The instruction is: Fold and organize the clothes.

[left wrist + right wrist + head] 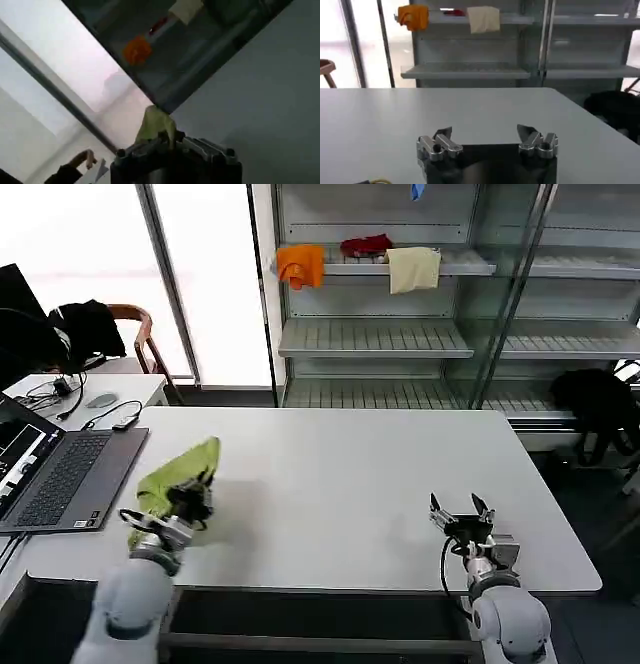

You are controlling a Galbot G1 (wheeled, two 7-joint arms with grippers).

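Here, left gripper (190, 506) clamps bunched green T-shirt (180, 469) beside the laptop (60, 479); shirt may snag it. Right gripper (462, 514) gapes wide, empty.

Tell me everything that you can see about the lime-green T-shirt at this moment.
The lime-green T-shirt is a soft, cotton-like cloth, bunched into a crumpled bundle, so its sleeves, neck and print cannot be made out. It is at the left front of the white table, beside the laptop. The left gripper is shut on it; a fold of the cloth sticks up between the fingers. The right gripper is open, apart from it.
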